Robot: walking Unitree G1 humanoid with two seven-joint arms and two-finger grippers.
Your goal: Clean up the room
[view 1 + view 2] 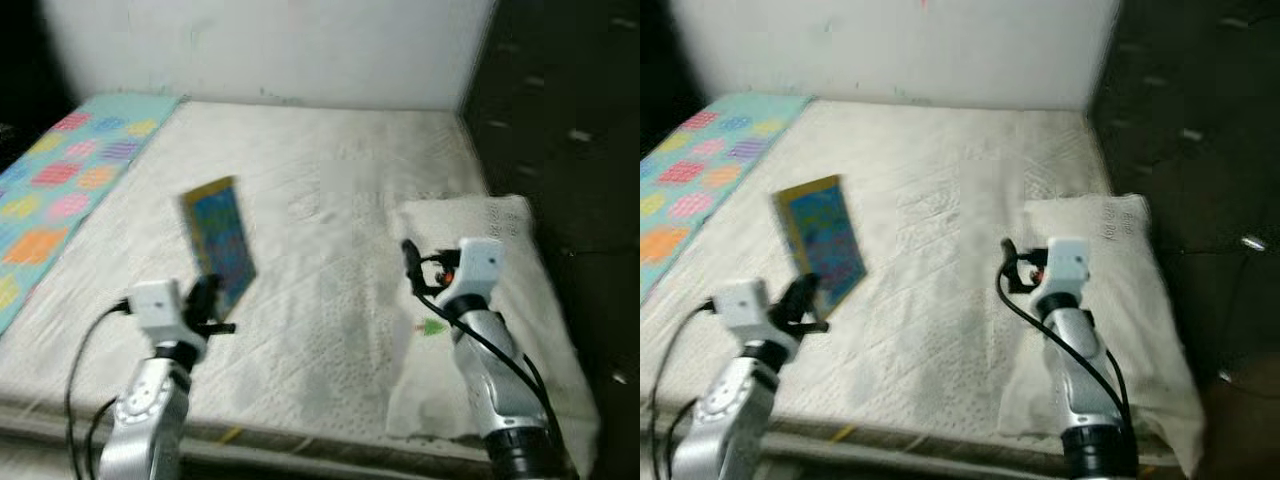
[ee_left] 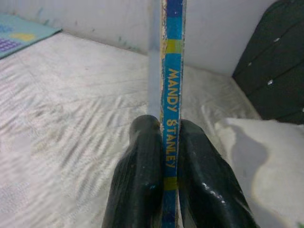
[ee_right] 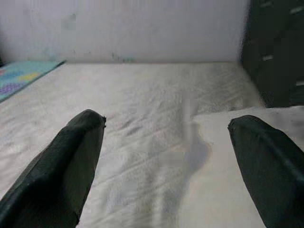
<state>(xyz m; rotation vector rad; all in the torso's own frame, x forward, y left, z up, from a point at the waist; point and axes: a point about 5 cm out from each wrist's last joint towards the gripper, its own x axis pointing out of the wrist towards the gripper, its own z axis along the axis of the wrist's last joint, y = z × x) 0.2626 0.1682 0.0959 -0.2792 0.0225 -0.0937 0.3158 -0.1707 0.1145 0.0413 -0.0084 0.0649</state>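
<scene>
A thin blue picture book (image 1: 220, 243) with a yellow edge is lifted above the white mattress (image 1: 320, 170), tilted upright. My left gripper (image 1: 207, 298) is shut on its lower edge. In the left wrist view the two black fingers (image 2: 142, 180) pinch the book's spine (image 2: 171, 104), which reads "MANDY STANLEY". My right gripper (image 3: 166, 156) stands open over the mattress next to a white pillow (image 1: 480, 225), with nothing between its fingers (image 3: 61, 166).
A pastel blanket (image 1: 60, 180) with coloured patches lies along the mattress's left side. A white wall (image 1: 270, 45) rises behind the bed. A dark headboard (image 1: 560, 120) stands to the right. The mattress's front edge (image 1: 300, 435) runs just below my arms.
</scene>
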